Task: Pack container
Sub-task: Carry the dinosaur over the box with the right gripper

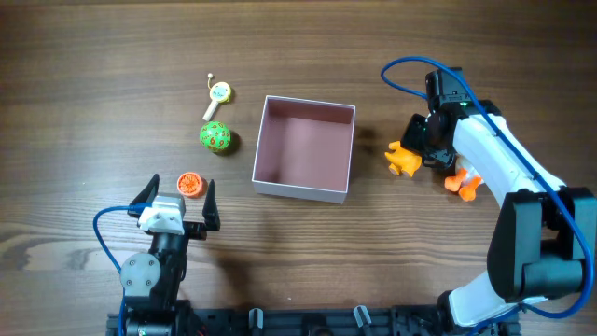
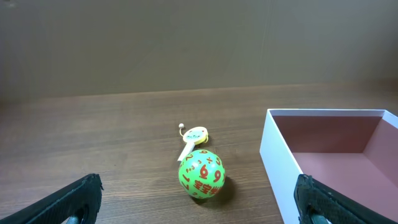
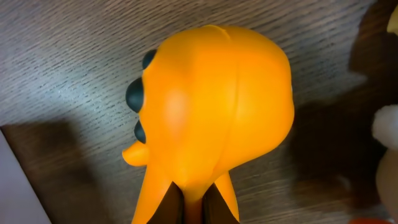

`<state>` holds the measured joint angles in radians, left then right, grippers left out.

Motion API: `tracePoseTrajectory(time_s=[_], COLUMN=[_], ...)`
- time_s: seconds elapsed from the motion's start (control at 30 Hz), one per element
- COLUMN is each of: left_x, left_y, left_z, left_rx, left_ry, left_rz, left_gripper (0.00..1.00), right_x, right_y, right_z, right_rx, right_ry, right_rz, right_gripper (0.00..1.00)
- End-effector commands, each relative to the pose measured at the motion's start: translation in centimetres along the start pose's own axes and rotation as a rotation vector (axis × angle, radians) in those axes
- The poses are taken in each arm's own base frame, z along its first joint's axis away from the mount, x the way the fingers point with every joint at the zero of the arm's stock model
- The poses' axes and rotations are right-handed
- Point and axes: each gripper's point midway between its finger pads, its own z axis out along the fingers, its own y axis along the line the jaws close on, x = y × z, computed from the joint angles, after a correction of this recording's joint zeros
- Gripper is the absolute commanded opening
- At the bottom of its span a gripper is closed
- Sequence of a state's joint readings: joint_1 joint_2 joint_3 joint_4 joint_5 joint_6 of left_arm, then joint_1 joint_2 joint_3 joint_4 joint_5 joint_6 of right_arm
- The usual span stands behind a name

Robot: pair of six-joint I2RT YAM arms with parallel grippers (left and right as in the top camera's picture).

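Observation:
The container (image 1: 347,154) is a small square box with white walls and a dull pink inside, at the table's middle; its near corner shows in the left wrist view (image 2: 280,149). My right gripper (image 1: 422,149) is shut on an orange dinosaur toy (image 1: 403,158), right of the container; the toy fills the right wrist view (image 3: 211,118), pinched between the fingertips (image 3: 194,205). My left gripper (image 1: 177,201) is open and empty at the front left, its fingertips at the lower corners of the left wrist view (image 2: 199,205).
A green ball with red numbers (image 1: 215,137) (image 2: 201,174) and a pale yellow rattle toy (image 1: 217,95) (image 2: 194,137) lie left of the container. A small orange disc (image 1: 190,184) lies by my left gripper. A white toy with orange feet (image 1: 464,184) lies under the right arm.

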<state>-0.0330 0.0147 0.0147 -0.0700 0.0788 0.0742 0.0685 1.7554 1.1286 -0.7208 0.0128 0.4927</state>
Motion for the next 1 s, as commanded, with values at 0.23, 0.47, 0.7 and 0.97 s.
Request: tracePoseTrajectory(time_s=[0.23, 0.47, 0.7, 0.97], left_x=[0.2, 0.2, 0.2, 0.2], left_y=[-0.1, -0.1, -0.1, -0.1], left_z=[0.0, 0.0, 0.0, 0.0], left_rx=[0.002, 0.002, 0.002, 0.003], left_ry=[0.000, 0.000, 0.000, 0.000], left_rz=[0.020, 0.020, 0.020, 0.020], left_gripper=[1.00, 1.00, 1.00, 1.00], right_x=[-1.1, 6.1, 10.6, 11.2], right_y=[7.7, 13.8, 19.4, 18.3], right_z=[-17.3, -24.6, -16.1, -8.8], right_rx=[-0.219, -0.423, -0.320, -0.109], right_ry=[-0.312, -0.407, -0.231, -0.126], right_rz=[-0.315, -0.408, -0.540, -0.583], right_gripper=[0.04, 0.04, 0.04, 0.04])
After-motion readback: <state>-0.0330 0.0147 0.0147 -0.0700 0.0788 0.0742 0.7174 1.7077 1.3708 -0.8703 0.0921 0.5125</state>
